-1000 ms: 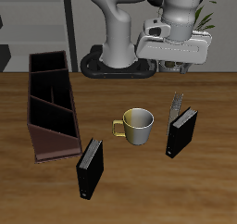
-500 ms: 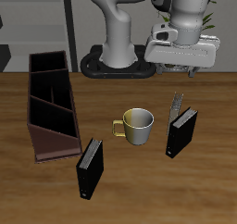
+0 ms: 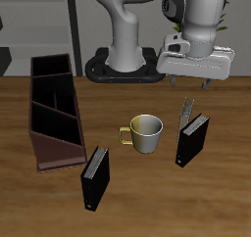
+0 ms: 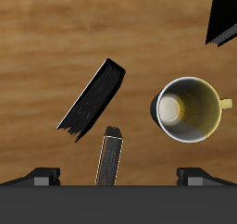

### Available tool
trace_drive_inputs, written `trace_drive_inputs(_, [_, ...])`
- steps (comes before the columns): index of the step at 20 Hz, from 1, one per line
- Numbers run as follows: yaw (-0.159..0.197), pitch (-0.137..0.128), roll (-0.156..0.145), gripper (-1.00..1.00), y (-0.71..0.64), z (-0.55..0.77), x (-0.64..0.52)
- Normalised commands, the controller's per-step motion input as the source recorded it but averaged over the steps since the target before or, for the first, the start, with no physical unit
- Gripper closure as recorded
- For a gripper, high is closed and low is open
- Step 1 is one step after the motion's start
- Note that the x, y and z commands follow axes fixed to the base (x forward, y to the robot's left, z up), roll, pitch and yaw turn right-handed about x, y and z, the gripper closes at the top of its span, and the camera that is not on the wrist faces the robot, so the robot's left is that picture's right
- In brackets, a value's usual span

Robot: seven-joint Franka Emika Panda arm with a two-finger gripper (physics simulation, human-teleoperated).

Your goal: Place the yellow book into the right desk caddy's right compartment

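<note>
The yellow book [image 3: 186, 112] is a thin tan book standing on edge behind a black book [image 3: 192, 140]. It also shows in the wrist view [image 4: 109, 158], straight below the gripper. My gripper [image 3: 192, 82] hangs above the yellow book, clear of it, with its jaws wide open and empty. In the wrist view the gripper [image 4: 118, 177] has its fingertips [image 4: 42, 176] on either side of the book. The right desk caddy [image 3: 59, 153] is a long maroon tray with partitions, far across the table from the gripper.
A pale yellow mug [image 3: 145, 133] stands mid-table between the caddy and the books; it also shows in the wrist view [image 4: 190, 109]. A second black book [image 3: 95, 177] stands near the table's front edge. The robot's base [image 3: 123, 70] is at the back.
The gripper has moved sideways away from the caddy's side and a little lower, ending over the yellow book. Nothing on the table has moved.
</note>
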Motion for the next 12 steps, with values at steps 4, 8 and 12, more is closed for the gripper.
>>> trace_drive_inputs(4, [0.010, -0.022, 0.038, -1.00, 0.16, -0.27, -0.39])
trace_drive_inputs(8, [0.032, -0.068, -0.033, -1.00, 0.03, -0.17, -0.33])
trace_drive_inputs(12, [0.013, -0.036, 0.004, -1.00, 0.01, -0.19, -0.20])
